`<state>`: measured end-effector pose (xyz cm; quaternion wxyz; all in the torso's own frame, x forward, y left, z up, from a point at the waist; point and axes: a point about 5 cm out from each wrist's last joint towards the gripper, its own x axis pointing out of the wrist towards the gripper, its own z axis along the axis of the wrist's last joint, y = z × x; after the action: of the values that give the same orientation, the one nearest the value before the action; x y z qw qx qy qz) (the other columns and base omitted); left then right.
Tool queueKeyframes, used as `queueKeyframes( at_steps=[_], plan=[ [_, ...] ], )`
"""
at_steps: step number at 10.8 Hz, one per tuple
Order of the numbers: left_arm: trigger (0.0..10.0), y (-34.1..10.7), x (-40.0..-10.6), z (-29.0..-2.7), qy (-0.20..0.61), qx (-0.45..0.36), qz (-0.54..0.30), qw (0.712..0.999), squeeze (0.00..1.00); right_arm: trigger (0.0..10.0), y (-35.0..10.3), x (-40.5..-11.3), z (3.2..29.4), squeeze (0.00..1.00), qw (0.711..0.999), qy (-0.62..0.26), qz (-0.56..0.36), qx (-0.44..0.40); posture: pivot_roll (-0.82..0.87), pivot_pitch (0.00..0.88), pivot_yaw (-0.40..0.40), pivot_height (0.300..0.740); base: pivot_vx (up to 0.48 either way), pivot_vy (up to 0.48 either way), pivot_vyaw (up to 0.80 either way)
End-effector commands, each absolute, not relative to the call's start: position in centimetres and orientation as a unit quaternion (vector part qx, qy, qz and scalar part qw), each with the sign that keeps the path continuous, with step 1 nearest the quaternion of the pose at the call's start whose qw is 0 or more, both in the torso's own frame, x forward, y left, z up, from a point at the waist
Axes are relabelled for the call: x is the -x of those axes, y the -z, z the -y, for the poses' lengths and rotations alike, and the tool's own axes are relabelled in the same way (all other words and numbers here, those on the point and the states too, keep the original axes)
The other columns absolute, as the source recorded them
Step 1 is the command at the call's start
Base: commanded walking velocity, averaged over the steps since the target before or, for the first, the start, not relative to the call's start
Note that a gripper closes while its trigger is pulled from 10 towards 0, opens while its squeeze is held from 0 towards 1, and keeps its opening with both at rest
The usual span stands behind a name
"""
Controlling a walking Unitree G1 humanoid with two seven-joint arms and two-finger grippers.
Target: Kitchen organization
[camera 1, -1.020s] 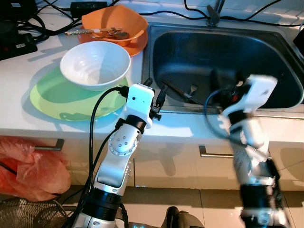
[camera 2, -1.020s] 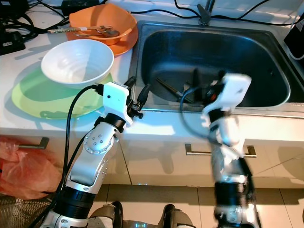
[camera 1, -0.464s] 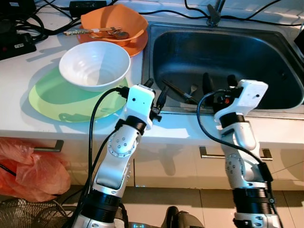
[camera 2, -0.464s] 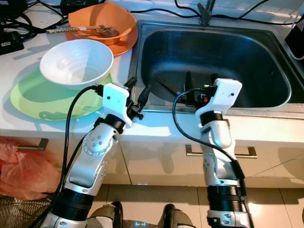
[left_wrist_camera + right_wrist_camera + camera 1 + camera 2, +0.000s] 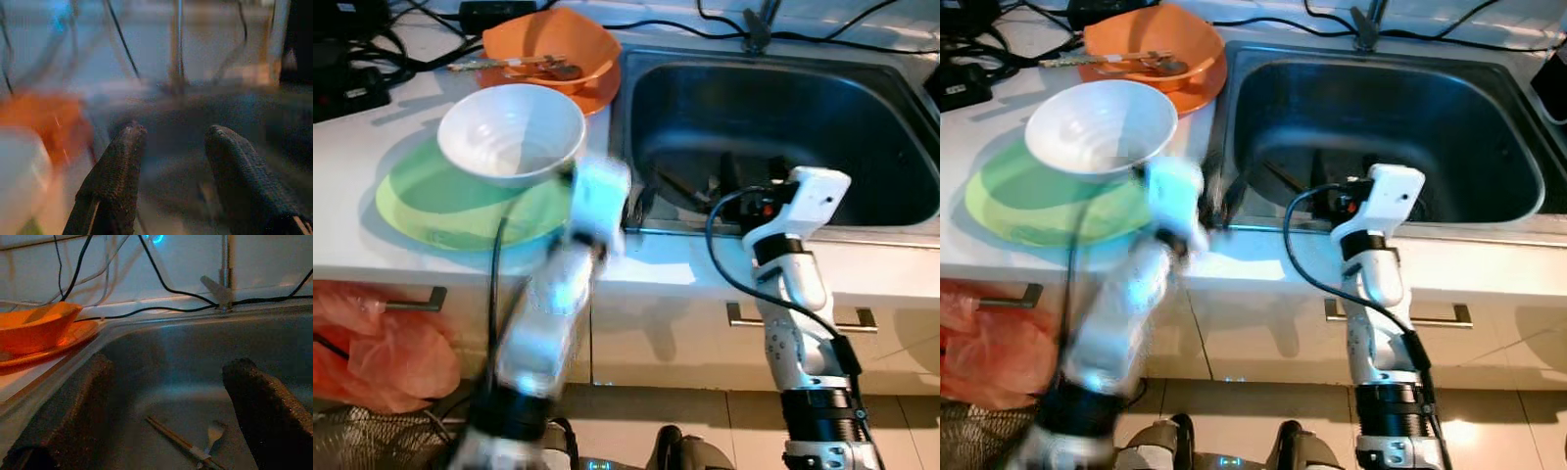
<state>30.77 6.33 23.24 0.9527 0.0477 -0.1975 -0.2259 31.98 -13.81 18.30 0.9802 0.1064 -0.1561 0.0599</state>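
Inside the dark steel sink (image 5: 832,108) lie a pair of chopsticks (image 5: 177,441) and a small fork (image 5: 213,433), near the front wall. My right gripper (image 5: 749,181) hangs over the sink's front rim, open, its fingers (image 5: 254,396) spread wide and pointing into the basin above the chopsticks. My left gripper (image 5: 175,131) is open too, at the sink's front left corner; its arm (image 5: 558,294) is blurred. A white bowl (image 5: 512,132) sits on a green plate (image 5: 421,211). Behind it an orange bowl (image 5: 548,39) holding utensils (image 5: 524,67) rests on an orange plate (image 5: 597,98).
A faucet (image 5: 759,24) stands behind the sink, with black cables along the back wall. A black power block (image 5: 347,93) and more cables lie at the far left of the counter. Below are drawers with metal handles (image 5: 803,318) and a red plastic bag (image 5: 372,343).
My right gripper has shifted left along the sink's front rim and steadied. The left arm, sharp before, is now blurred in motion near the sink corner.
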Motion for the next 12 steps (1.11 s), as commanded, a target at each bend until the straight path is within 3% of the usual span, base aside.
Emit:
queueKeyframes(
  at_steps=[1, 4, 8, 12],
  plan=[
    [10.0, -25.1, -30.5, -6.4, 0.231, -0.046, 0.22, 0.947, 0.0, 10.0, -17.6, -31.9, 14.1, 0.0, 0.982, -0.05, 0.147, -0.107, 0.16, 0.175, -0.034, 0.74, 0.0, 0.0, 0.0],
    [10.0, -28.5, -30.9, -7.4, 0.223, -0.056, 0.249, 0.941, 0.0, 10.0, -17.4, -32.0, 13.8, 0.0, 0.983, -0.051, 0.142, -0.109, 0.17, 0.179, -0.03, 0.74, 0.0, 0.0, 0.0],
    [10.0, -33.1, -33.7, -15.8, 0.073, -0.112, 0.208, 0.969, 0.0, 10.0, -17.0, -32.1, 13.4, 0.0, 0.983, -0.05, 0.134, -0.114, 0.2, 0.18, -0.016, 0.74, 0.0, 0.0, 0.0],
    [10.0, -33.5, -34.6, -20.6, 0.007, -0.068, 0.103, 0.992, 0.0, 10.0, -16.7, -32.2, 13.1, 0.0, 0.984, -0.054, 0.127, -0.114, 0.21, 0.186, -0.007, 0.74, 0.0, 0.0, 0.0]
  ],
)
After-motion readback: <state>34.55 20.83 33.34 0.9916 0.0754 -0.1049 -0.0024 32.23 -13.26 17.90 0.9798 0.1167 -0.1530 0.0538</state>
